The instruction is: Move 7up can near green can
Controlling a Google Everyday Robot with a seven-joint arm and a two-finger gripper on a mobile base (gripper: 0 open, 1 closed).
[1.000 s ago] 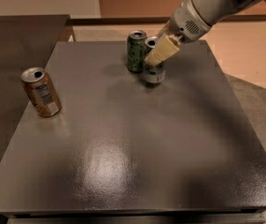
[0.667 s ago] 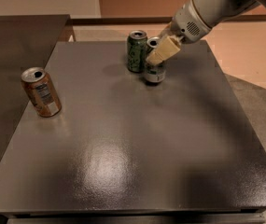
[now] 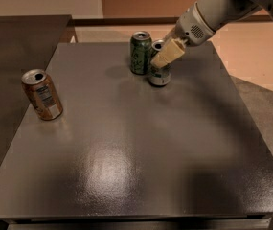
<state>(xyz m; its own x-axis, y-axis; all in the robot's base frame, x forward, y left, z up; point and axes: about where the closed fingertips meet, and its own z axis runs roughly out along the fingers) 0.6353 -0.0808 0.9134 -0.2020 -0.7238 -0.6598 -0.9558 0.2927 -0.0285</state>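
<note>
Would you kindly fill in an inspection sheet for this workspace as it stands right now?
Surface: dark grey table, glossy, with a light reflection near the front.
Job's things: the 7up can stands upright right beside the green can at the far side; whether they touch cannot be told.
Clutter: a brown-orange can stands alone near the left edge.
Grippers: the claw is at the 7up can's upper part, its arm reaching in from the upper right.
Cables: nothing seen.
Surroundings: another dark surface on the left; pale floor beyond the table.
</note>
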